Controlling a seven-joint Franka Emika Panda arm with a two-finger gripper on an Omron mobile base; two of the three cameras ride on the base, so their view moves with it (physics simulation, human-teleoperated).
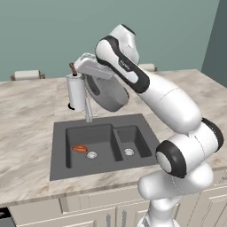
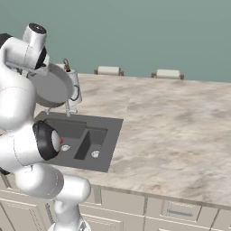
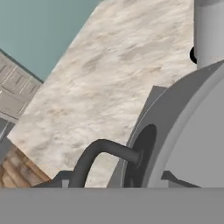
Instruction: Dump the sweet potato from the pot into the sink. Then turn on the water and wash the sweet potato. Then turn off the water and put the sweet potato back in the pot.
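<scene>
Gripper [image 1: 88, 66] clamps tipped grey metal pot [image 1: 106, 93] by side handle, above dark double-basin sink [image 1: 60, 148]; orange-brown sweet potato [image 1: 80, 148] already in left basin; slipping pot risks striking slim silver faucet [image 1: 88, 108]

Both base cameras look down from behind the arm, sharing the sink [image 1: 99, 144]; the hand camera hugs the pot [image 3: 188, 131].

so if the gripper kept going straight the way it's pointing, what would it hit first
Most likely the pot it already holds by a side handle, tipped on edge above the sink. Past the rim, probably the counter, though depth is unclear.
</scene>
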